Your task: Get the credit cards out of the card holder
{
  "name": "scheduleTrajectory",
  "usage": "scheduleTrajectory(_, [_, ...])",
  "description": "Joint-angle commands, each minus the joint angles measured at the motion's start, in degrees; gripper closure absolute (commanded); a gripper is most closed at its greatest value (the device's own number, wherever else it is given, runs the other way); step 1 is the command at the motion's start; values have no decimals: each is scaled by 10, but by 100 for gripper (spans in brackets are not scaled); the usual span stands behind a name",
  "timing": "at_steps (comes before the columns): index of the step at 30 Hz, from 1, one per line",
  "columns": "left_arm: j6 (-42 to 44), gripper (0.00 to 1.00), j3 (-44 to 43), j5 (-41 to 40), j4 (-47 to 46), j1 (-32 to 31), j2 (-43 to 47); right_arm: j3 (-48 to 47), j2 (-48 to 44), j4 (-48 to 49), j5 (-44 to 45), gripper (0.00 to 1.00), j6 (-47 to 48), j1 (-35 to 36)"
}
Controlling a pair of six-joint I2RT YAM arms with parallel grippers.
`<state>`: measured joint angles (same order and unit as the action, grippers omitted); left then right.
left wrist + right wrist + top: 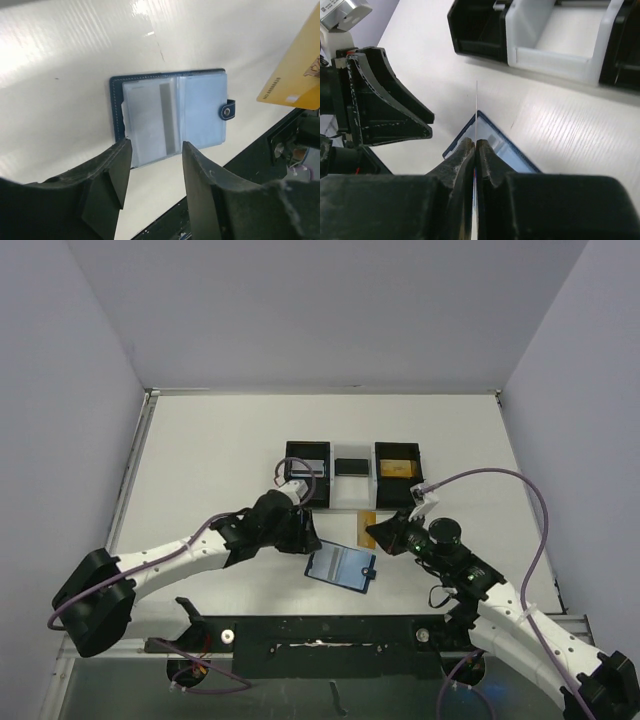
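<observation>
The card holder (340,567), a flat dark blue bifold, lies spread open on the ribbed white table (200,460) between the two arms. Its clear, glossy plastic sleeves face up, with the little snap tab (227,111) sticking out on one edge. A silver-grey card (168,117) seems to sit in one sleeve, though the glare blurs it. The right gripper (383,533) has its fingers pinched tight on a thin gold card (369,527), held clear of the holder. The left gripper (156,152) hangs by the holder's edge, its fingers spread apart and holding nothing. Behind stand square black boxes (291,452) joined by a white tray (350,495).
</observation>
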<state>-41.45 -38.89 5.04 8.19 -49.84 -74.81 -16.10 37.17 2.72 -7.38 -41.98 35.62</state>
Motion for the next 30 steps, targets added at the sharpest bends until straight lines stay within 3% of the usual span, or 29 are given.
scheduleTrajectory(1, [35, 54, -27, -27, 47, 40, 55, -58, -34, -14, 41, 100, 171, 0])
scheduleTrajectory(6, [78, 45, -33, -15, 96, 112, 103, -103, -55, -47, 109, 100, 361, 1])
scheduleTrajectory(11, [132, 36, -47, -16, 145, 171, 127, -141, -31, -46, 191, 100, 440, -38])
scheduleTrajectory(15, [161, 25, -59, -61, 192, 217, 116, -183, 25, -58, 8, 100, 423, -176])
scheduleTrajectory(20, [200, 24, -52, -44, 178, 270, 120, -217, 107, -32, -235, 100, 374, -344])
scheduleTrajectory(22, [206, 24, -48, -44, 173, 282, 120, -226, 131, -13, -317, 99, 373, -371])
scheduleTrajectory(25, [213, 24, -44, -43, 149, 290, 121, -258, 173, -54, -364, 97, 474, -368])
scheduleTrajectory(27, [217, 24, -45, -46, 146, 292, 118, -288, 197, -112, -345, 99, 577, -342])
scheduleTrajectory(30, [219, 24, -47, -64, 153, 293, 119, -307, 215, -145, -170, 100, 698, -277])
